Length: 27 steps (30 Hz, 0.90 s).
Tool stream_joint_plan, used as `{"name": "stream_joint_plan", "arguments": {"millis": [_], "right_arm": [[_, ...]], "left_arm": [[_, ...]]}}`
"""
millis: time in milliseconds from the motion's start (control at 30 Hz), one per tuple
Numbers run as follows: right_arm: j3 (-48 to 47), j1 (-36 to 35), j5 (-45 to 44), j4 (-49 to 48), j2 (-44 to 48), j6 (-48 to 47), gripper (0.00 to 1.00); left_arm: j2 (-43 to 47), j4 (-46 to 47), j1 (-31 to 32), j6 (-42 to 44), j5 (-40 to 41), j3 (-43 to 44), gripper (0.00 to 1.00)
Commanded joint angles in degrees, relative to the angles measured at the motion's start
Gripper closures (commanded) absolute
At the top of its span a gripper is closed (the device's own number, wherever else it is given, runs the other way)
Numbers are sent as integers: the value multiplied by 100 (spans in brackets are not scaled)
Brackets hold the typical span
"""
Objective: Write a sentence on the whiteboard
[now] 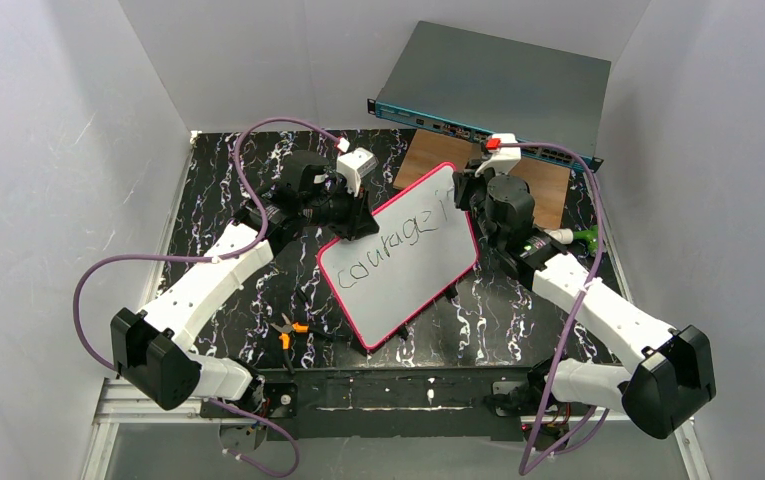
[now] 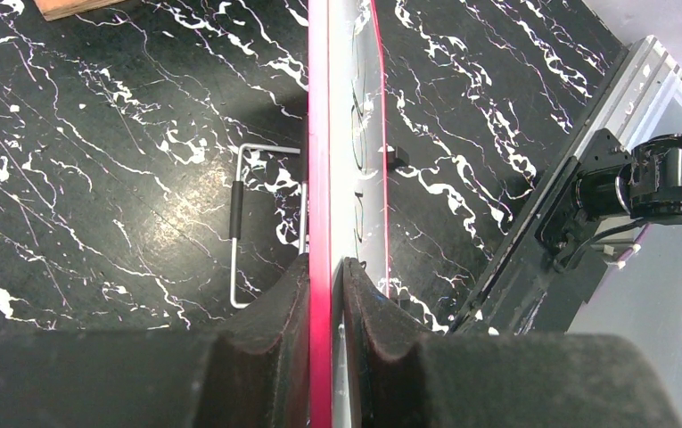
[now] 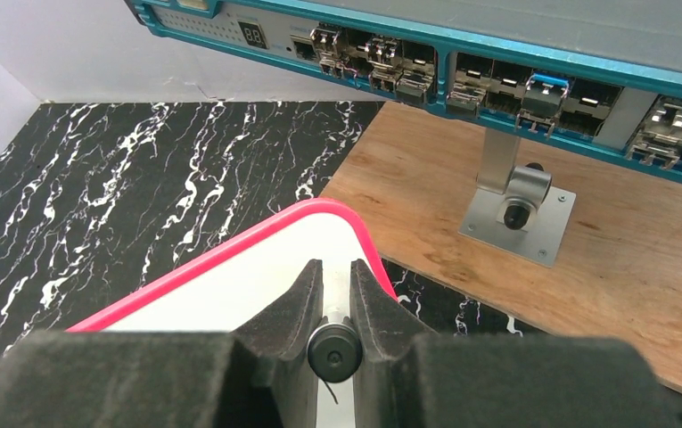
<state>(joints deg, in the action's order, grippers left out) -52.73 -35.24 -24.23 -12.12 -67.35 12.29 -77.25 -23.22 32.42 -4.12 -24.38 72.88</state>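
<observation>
- While the left end effector [image 2: 328, 267] clamps the pink frame of the whiteboard [image 1: 413, 290], the right end effector [image 3: 335, 272] pinches a black marker [image 3: 334, 352].
- The sentence [image 1: 396, 245] reads "courage" followed by an unfinished mark.

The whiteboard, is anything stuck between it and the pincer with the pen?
Nothing visible does. The right pincer grips a black marker over the whiteboard corner, and the left pincer pinches its pink edge.

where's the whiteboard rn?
Top view, centre: the whiteboard is between both arms, its left edge clamped in the left pincer, with the wooden board beyond its far corner.
</observation>
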Motion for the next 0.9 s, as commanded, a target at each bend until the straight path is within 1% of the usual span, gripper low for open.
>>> {"name": "stream_joint_plan", "arguments": {"millis": [0,467,867], "right_arm": [[68,34,31,-254,-16,135,99],[507,35,54,-24,40,379,99],[274,35,136,25,31,277,99]], "left_arm": [[227,66,-17,269,193,129,100],[224,11,-19,309,199,164,100],[236,47,-17,298,172,150,100]]}}
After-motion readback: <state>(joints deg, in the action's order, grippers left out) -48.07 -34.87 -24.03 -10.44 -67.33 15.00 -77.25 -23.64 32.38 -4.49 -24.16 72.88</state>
